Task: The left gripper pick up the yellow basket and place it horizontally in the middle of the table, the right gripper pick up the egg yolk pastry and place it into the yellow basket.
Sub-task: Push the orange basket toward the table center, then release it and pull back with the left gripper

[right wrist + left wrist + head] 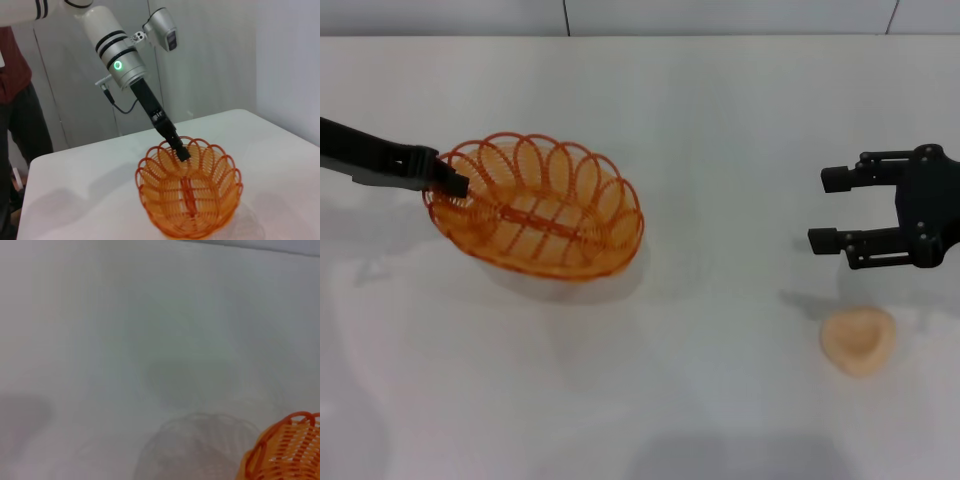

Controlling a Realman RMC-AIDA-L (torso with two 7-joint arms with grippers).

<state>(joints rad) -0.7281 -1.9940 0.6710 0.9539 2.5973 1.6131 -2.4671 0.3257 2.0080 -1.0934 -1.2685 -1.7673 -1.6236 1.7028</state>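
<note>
The yellow basket [535, 205] hangs tilted a little above the table [720, 110] at centre-left, its shadow lying on the surface below it. My left gripper [455, 183] is shut on the looped rim at the basket's left end. In the right wrist view the basket [190, 195] dangles from the left gripper [182, 152] under the silver arm segment with the green ring light. A corner of the basket [285, 450] shows in the left wrist view. The egg yolk pastry [859, 340] lies on the table at the right. My right gripper [820, 210] stands open just behind it, holding nothing.
A person in a dark red shirt [12, 65] stands beyond the table's far left side. The table's back edge meets a wall [620, 15].
</note>
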